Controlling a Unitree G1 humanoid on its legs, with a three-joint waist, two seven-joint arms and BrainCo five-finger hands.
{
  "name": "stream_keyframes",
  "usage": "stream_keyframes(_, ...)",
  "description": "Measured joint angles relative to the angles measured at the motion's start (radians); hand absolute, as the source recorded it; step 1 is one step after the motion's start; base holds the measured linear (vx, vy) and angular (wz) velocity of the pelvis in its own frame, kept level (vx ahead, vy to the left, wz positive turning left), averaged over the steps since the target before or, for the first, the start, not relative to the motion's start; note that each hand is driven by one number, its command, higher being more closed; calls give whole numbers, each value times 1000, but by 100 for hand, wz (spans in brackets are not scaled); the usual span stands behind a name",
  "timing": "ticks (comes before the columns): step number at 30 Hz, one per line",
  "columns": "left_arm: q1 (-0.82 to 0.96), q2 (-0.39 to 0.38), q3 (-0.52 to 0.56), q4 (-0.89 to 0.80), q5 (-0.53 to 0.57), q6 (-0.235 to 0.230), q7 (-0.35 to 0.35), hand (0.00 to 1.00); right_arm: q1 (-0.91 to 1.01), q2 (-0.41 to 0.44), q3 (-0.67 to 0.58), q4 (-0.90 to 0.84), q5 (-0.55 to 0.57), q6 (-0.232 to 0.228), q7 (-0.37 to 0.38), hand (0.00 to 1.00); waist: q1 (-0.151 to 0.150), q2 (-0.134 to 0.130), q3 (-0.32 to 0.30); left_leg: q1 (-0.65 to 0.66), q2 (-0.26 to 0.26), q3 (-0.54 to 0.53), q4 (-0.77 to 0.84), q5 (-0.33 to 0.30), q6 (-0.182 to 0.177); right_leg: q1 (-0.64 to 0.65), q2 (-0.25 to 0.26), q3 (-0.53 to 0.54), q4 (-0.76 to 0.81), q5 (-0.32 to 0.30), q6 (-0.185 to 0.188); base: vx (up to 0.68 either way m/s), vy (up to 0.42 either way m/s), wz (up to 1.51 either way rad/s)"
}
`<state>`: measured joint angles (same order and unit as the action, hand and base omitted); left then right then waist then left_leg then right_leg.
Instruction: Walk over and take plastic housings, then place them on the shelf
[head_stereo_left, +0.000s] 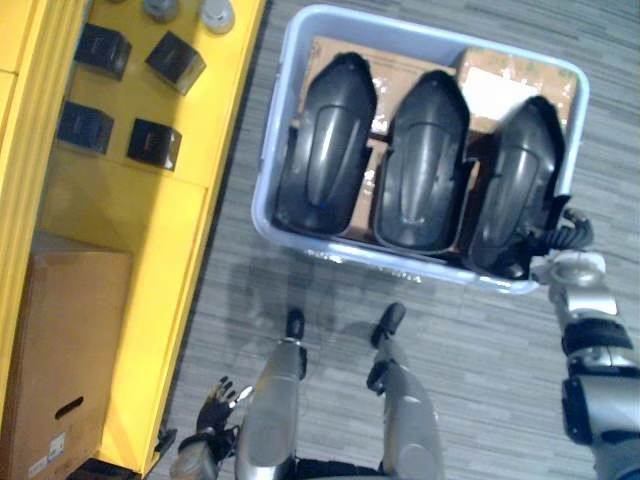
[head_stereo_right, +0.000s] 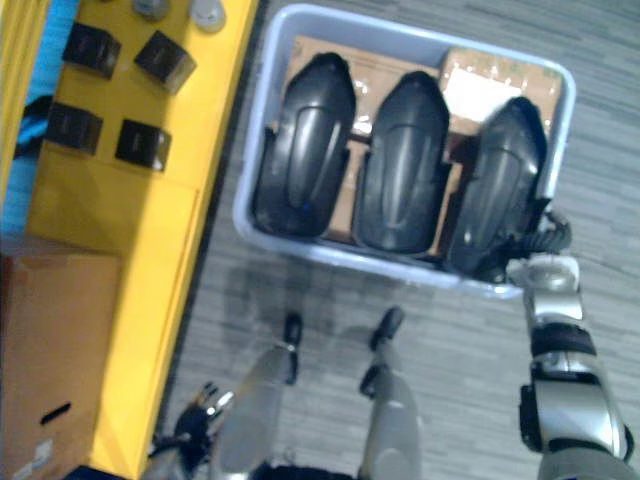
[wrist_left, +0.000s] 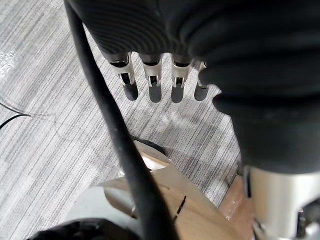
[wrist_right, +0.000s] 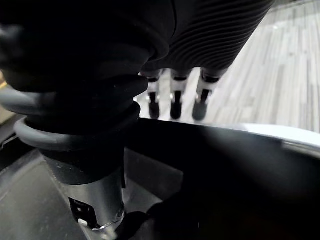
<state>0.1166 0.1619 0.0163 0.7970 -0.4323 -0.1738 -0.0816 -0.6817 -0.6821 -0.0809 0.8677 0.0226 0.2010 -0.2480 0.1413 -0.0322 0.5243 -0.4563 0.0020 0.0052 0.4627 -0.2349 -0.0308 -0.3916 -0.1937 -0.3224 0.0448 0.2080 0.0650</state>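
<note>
Three dark, moulded plastic housings (head_stereo_left: 425, 160) lie side by side in a pale blue plastic bin (head_stereo_left: 268, 160) on the floor. The right hand (wrist_right: 174, 102) is at the rightmost housing's near end with its fingers straight and holding nothing. The left hand (wrist_left: 155, 85) hangs with relaxed fingers. Closing this near the rim, the fingers could catch the bin wall instead and drag the bin.

1. Right robot hand (wrist_right: 176, 98): dark ribbed cover up close, fingers (wrist_right: 201, 107) extended in a row, nothing gripped.
2. Black plastic housing (wrist_right: 227, 175) sits past the fingertips; contact can't be confirmed.
3. Pale bin rim (wrist_right: 295, 139) runs just beyond the housing.
4. Grey striped floor (wrist_right: 280, 65) lies beyond the rim.
</note>
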Motion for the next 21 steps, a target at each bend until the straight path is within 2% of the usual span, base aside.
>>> stream_keyframes(8,0,0,-2,-12,-9,-9,0,0,-3,-6,5,-2,-58,0,7,100,6,4,-2,1,2,-1,-1,1,-2,0,1,0,4,0,-1,-12,-3,0)
stream_keyframes(12,3,-4,-4,-34,-213,-5,-25,0,8,-6,6,-20,-70,3,6,100,8,4,-2,4,1,-1,0,7,-4,3,0,0,4,0,-1,0,0,0)
stream_keyframes(21,4,-22,30,-147,-456,2,-77,0,95,0,-8,-98,-78,10,-52,100,12,7,-3,58,0,-18,-42,31,-11,47,0,-11,4,-7,-9,0,-11,3)
